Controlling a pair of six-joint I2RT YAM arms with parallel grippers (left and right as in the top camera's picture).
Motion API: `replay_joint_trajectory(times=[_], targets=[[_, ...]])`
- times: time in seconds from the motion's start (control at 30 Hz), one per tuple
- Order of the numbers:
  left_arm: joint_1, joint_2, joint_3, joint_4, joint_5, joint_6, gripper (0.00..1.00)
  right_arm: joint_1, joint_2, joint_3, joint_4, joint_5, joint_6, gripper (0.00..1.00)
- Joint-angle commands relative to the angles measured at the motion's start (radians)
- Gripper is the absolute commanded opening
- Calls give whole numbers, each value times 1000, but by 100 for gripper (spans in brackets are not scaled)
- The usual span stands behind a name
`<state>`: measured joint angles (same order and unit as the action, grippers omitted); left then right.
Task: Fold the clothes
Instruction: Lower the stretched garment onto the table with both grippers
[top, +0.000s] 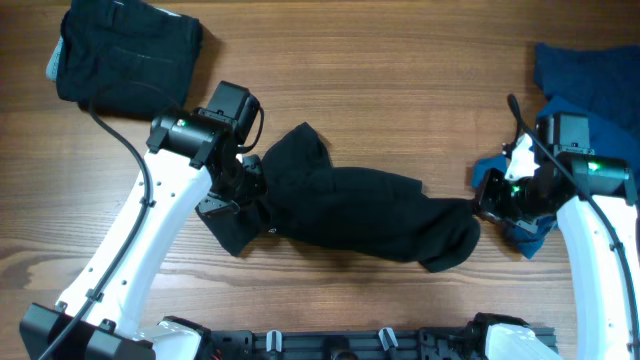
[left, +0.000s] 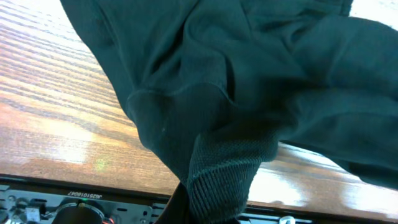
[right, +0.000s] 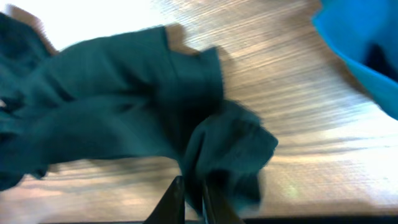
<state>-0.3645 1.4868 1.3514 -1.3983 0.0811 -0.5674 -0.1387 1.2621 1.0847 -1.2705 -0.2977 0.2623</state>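
Observation:
A black garment (top: 355, 215) lies crumpled and stretched across the middle of the wooden table. My left gripper (top: 248, 180) is shut on its left end; the left wrist view shows a ribbed cuff (left: 217, 180) pinched between the fingers (left: 208, 214). My right gripper (top: 487, 203) is slightly open and opening at the garment's right end; in the right wrist view the fingers (right: 194, 199) are around a fold of the dark cloth (right: 124, 130). The cloth hangs slightly lifted between both grippers.
A folded black garment (top: 125, 55) lies at the back left corner. A pile of blue clothes (top: 590, 80) sits at the back right, reaching under my right arm, and shows in the right wrist view (right: 360, 50). The table's front edge has a black rail (top: 350, 345).

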Motion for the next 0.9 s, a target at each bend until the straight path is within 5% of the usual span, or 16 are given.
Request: replay_joint_trajectory(times=[0.0, 0.13, 0.17, 0.23, 0.4, 0.67, 0.87], targets=[[0, -5, -49, 36, 16, -22, 4, -2, 40, -49, 52, -99, -2, 17], [0, -5, -92, 78, 24, -26, 4, -2, 55, -85, 103, -91, 37, 27], [0, -5, -101, 89, 27, -26, 4, -2, 55, -85, 109, -91, 37, 34], [0, -5, -120, 109, 35, -26, 4, -2, 53, -84, 133, -79, 56, 66], [0, -5, -143, 112, 34, -25, 4, -3, 57, -85, 183, 37, 86, 92], [0, -5, -143, 132, 35, -25, 4, -3, 164, -85, 237, 122, 92, 94], [0, -5, -143, 135, 35, -24, 4, -3, 335, -85, 261, 115, 64, 73]])
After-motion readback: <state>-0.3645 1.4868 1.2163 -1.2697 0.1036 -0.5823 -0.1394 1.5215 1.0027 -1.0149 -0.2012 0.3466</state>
